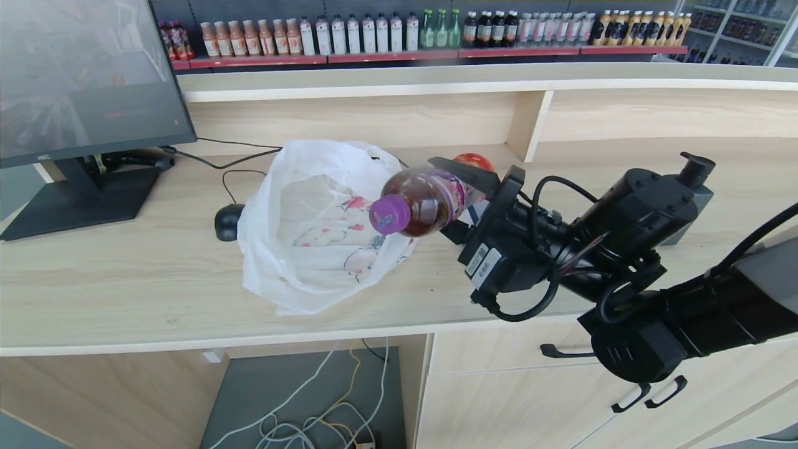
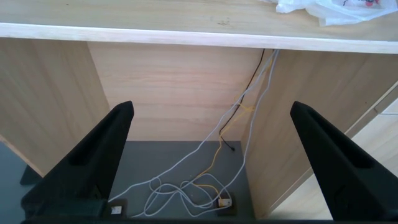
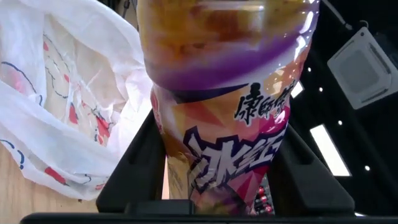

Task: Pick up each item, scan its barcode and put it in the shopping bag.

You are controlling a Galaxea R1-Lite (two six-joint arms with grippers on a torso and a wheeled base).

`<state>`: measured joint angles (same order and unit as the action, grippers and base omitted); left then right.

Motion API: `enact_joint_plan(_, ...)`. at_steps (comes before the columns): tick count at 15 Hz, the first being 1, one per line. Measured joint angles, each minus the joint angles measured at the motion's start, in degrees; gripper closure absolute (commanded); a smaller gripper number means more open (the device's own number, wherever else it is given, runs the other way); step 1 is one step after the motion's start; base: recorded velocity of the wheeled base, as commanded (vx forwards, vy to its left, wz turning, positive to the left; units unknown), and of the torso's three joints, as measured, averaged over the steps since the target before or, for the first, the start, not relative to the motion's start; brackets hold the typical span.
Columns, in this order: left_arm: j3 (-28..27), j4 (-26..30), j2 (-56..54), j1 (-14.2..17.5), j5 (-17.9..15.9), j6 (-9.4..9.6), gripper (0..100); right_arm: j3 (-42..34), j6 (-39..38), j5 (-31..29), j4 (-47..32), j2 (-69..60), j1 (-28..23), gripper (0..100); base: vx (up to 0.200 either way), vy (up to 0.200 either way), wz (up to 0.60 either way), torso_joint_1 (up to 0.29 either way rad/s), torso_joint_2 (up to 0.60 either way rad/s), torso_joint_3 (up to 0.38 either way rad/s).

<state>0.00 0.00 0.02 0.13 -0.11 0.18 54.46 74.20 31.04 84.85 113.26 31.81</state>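
Observation:
A bottle [image 1: 424,201] of brown drink with a purple cap lies sideways in the air, cap pointing toward the white shopping bag [image 1: 315,224]. My right gripper [image 1: 464,196] is shut on the bottle's labelled body, just right of the bag's open mouth. In the right wrist view the bottle [image 3: 230,106] stands between the dark fingers [image 3: 134,168], with the bag [image 3: 62,106] beyond it. The bottle's red bottom end peeks out behind the gripper. My left gripper [image 2: 211,162] hangs open in front of the counter edge, nothing between its fingers.
A monitor [image 1: 81,75] on its stand occupies the counter's far left, with a black mouse [image 1: 227,221] and cables beside the bag. A raised wooden ledge [image 1: 436,93] runs behind. Cables [image 2: 205,180] lie on the floor under the counter; drawers [image 1: 499,386] sit to the right.

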Motion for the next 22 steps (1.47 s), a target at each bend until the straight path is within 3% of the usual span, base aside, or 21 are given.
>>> enact_joint_plan(5, 0.0, 0.0, 0.0, 0.07, 0.01, -0.02, 0, -1.62, 3.28, 3.21, 0.04, -0.43, -2.01, 100, 0.0, 0.0, 0.0, 0.0, 0.0, 0.0)
enact_joint_plan(10, 0.0, 0.0, 0.0, 0.0, 0.01, 0.0, 0, -6.39, 7.72, 6.44, 0.68, -1.24, -7.12, 100, 0.0, 0.0, 0.0, 0.0, 0.0, 0.0)
enact_joint_plan(22, 0.0, 0.0, 0.0, 0.0, 0.01, 0.0, 0, -8.35, 12.62, 8.24, 0.66, -1.28, -8.63, 100, 0.0, 0.0, 0.0, 0.0, 0.0, 0.0)
